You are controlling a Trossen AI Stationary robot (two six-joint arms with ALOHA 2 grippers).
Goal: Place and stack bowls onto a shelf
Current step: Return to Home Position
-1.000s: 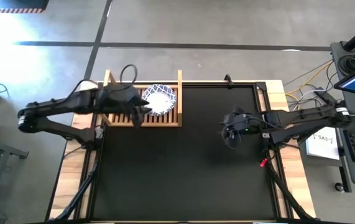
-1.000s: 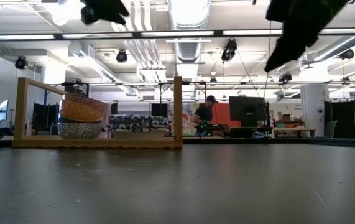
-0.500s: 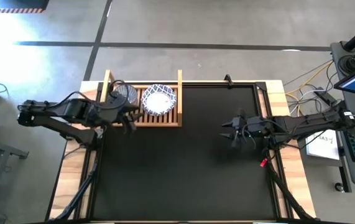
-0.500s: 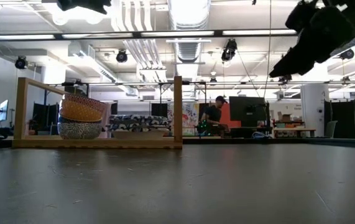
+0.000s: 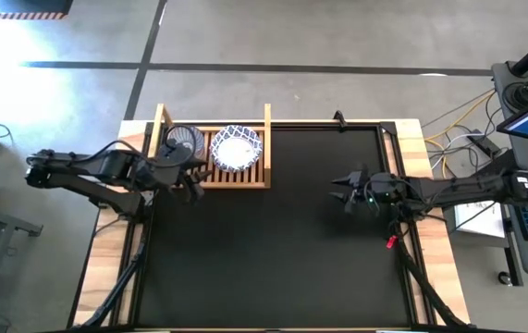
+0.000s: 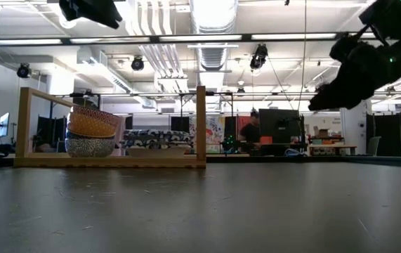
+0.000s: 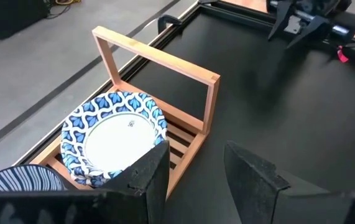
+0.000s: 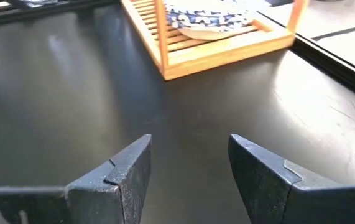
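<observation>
Left gripper is being held high over the desk, close to the front rail of the shelf at its left end. In the low view it is showing well above the shelf's side rails. Its jaws are being kept apart, and nothing is being gripped between them. The right gripper is being held over the right half of the desk, well apart from the shelf, with its jaws likewise apart and empty.

The shelf is being carried at the far left corner of the desk, with its long axis running along the far edge. Two stacks are being held in it, just beside each other. The white bowls with blue rims are occupying the right half. The smaller bowls, topped by the grey-blue radial one, are occupying the left half. The number of white bowls in the stack cannot be counted.

No bowl is being seen outside the shelf, so loading is being judged complete, with only the retreat to the rest position remaining. The relation to be observed is that the shelf and the smaller bowls are lying directly ahead of the left gripper, the nearer of the two. Its retreat should therefore be directed away from the front rail, with height being kept. The right arm's path is being judged unobstructed.
</observation>
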